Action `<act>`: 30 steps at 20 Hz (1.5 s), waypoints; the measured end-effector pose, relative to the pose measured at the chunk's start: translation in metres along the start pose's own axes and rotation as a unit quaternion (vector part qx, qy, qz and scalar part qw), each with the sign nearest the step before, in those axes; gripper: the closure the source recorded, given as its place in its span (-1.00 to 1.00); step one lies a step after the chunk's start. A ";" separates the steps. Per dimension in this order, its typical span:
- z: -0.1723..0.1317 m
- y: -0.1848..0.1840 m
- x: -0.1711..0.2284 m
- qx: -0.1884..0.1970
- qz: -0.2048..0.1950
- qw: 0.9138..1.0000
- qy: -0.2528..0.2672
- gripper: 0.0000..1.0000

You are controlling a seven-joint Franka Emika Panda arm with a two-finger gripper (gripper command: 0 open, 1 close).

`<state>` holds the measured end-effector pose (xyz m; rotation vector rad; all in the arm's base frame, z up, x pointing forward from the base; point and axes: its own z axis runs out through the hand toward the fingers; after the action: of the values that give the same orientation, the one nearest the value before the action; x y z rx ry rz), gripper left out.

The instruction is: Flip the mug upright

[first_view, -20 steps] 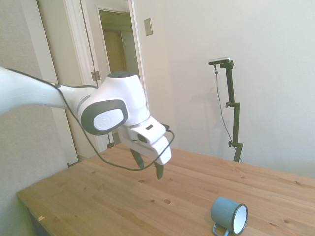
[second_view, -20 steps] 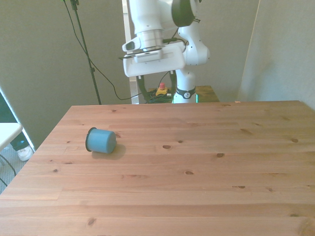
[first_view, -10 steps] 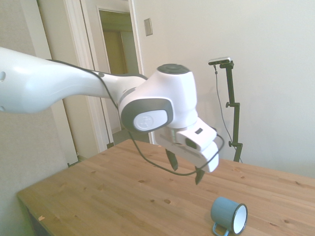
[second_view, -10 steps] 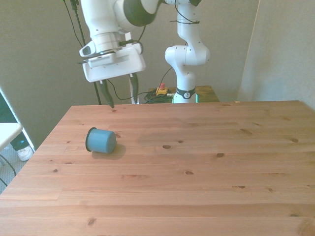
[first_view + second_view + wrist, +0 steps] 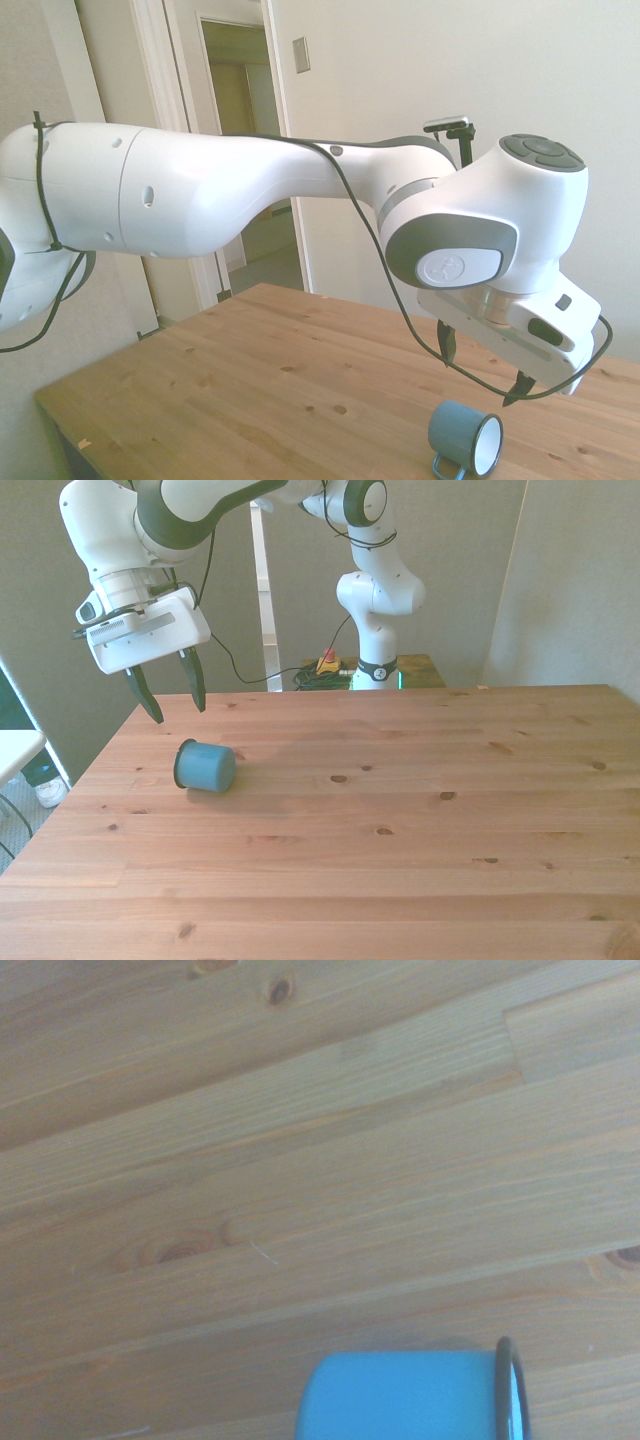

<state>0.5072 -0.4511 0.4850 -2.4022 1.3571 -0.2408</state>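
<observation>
The mug (image 5: pixel 465 439) lies on its side on the wooden table (image 5: pixel 400 820), near the front view's left edge, with its white inside and dark rim facing the side camera and its blue loop handle (image 5: pixel 446 466) low against the tabletop. The gripper (image 5: pixel 169 691) hangs in the air above it with its two dark fingers spread apart and holding nothing. The step in hand looks like the approach, and nothing of the flip itself is done. To do it well, the claw should probably come down with one finger to each side of the mug's wall, or one inside the mouth and one outside near the rim, so that a turn of the wrist can bring the mouth upward. The rounded body may roll if nudged by a single finger, so contact on both sides together seems safer, and the handle is best kept clear of the fingers. In the front view the claw sits just above and slightly toward the far side of the mug, apart from it; the wrist view catches only the mug's blue wall and rim (image 5: pixel 508 1390) at the frame's border.
</observation>
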 end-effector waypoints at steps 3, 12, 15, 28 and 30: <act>-0.005 0.003 0.004 0.003 0.001 1.000 -0.003 -1.00; 0.024 0.034 0.034 0.005 0.018 0.999 -0.027 -1.00; 0.051 0.038 0.043 0.012 0.019 0.998 -0.054 -1.00; 0.093 0.026 0.040 0.049 0.009 0.987 -0.150 -1.00; 0.096 0.025 0.037 0.054 0.010 0.985 -0.161 -1.00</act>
<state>0.5379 -0.4722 0.3860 -2.2201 1.1863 0.0767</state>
